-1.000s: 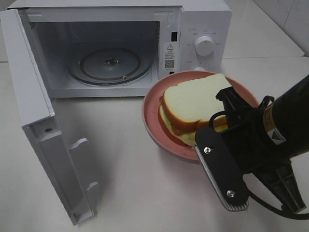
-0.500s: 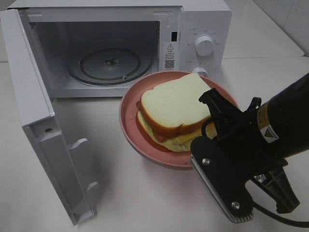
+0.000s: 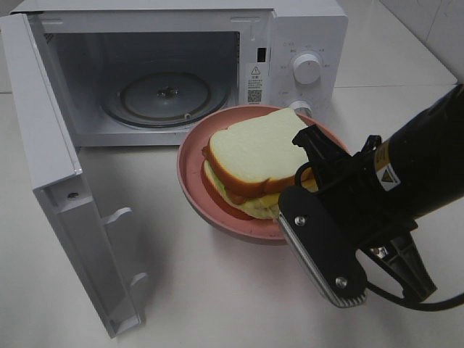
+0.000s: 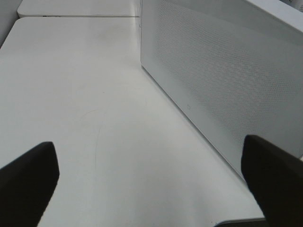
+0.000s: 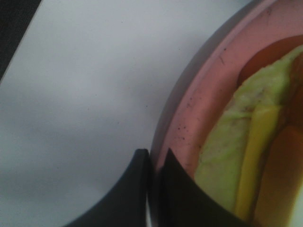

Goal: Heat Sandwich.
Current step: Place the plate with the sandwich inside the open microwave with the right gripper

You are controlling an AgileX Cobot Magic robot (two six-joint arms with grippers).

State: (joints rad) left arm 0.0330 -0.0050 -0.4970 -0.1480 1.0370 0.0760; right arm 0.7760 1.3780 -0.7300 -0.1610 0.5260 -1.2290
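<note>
Plate and sandwich: over the last second the plate (image 3: 194, 156) has travelled left across the table with the sandwich (image 3: 254, 148) on it. It now sits just in front of the right half of the microwave's opening.
Right hand (image 5: 154, 160): pinched almost fully closed on the near right rim of the plate. The rim is all it holds, and it does not touch the bread.
Left hand (image 4: 150, 178): spread as wide as it goes and holding nothing. It hangs over bare table beside the microwave's perforated side wall.
Sandwich: it lies flat in the middle of the plate and covers most of it. The top slice is set slightly off the bottom one, and yellow and red filling shows at the near edge.
Microwave (image 3: 308, 40): the door (image 3: 51, 181) is swung fully open to the near left. The glass tray (image 3: 165, 98) inside is bare.
Tipping risk: I grip one edge only, so the loaded far side could sag and the sandwich could slide off to the left.
Slip risk: the rim is thin and smooth, and a jerk could pull it out of my fingers.
Snag risk: the plate is wide, so if it comes in low its rim could catch the microwave's front sill.
Table (image 3: 203, 290): white, smooth and matt. I cannot tell whether the plate is clear of it.
Room: pale tiled wall at the far right.
</note>
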